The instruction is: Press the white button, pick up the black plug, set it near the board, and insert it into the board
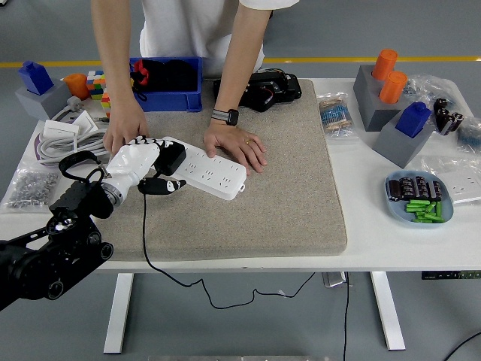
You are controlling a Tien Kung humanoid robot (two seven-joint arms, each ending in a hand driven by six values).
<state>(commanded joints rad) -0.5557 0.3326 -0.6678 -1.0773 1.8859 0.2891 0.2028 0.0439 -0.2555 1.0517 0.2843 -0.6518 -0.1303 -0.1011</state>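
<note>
A white power strip (209, 168) lies slanted on the grey mat (270, 188). My left hand (137, 164), white with black fingertips, is open by the black plug (170, 158) at the strip's left end. The plug's black cord (144, 226) hangs down over the table's near edge. A person at the far side presses one hand (124, 128) on the mat by the strip's left end and the other hand (237, 144) on the strip's right part. My right arm is out of view.
A blue bin (169, 83) and a black device (259, 89) stand behind the mat. White adapters and cables (64, 135) lie at the left. Grey blocks with orange and blue pieces (391, 105) and a dish of parts (418, 197) stand at the right.
</note>
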